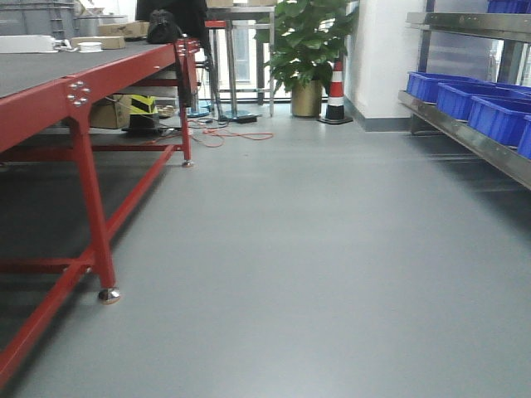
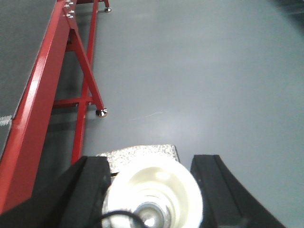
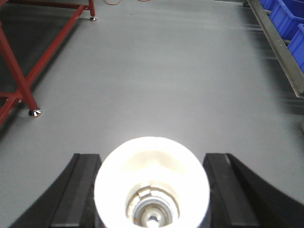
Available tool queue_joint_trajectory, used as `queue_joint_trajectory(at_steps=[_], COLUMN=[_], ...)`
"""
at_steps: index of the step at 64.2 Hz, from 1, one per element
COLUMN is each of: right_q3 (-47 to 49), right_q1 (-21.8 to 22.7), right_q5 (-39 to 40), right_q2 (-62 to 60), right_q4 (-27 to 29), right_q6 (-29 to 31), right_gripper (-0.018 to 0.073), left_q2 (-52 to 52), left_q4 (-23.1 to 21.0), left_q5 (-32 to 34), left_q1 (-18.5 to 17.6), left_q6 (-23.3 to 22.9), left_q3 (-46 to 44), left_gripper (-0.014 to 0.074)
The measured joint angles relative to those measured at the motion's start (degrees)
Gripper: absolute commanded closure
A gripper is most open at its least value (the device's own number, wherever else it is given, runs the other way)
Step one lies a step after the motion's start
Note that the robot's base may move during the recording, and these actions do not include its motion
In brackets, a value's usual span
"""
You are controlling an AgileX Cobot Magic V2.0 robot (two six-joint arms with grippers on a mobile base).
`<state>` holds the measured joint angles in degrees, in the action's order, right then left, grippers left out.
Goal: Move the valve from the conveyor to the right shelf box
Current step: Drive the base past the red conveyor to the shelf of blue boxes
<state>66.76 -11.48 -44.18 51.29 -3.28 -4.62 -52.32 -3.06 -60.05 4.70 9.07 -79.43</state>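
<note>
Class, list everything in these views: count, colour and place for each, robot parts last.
Red-framed conveyor with dark grey belt: one, left side.
Blue plastic bins: at least four, on the grey metal shelf, right.
Green potted plant: one, gold pot, far end.
Red-and-white striped traffic cone: one, beside the plant.
Brown cardboard boxes: several, belt's far end.
White-ended metal valves: two, one held in each gripper.
Black left gripper, black right gripper: one each, shut on a valve.

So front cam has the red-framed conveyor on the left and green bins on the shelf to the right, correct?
Not quite. The bins on the shelf are blue, not green, as the exterior front-facing view shows. The rest holds: the red-framed conveyor is on the left and the shelf is on the right.
</note>
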Motion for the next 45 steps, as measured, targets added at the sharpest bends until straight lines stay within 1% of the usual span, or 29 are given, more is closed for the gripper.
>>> queue_joint_trajectory(at_steps=[45], right_q3=[0.0], right_q1=[0.0], right_q5=[0.4], right_q2=[0.0], right_q4=[0.0], right_q6=[0.0], right_gripper=[0.0722], left_q2=[0.0], left_q4=[0.0], left_q5=[0.0], left_q1=[0.0], left_q6=[0.0], left_q3=[0.0], left_gripper=[0.0707])
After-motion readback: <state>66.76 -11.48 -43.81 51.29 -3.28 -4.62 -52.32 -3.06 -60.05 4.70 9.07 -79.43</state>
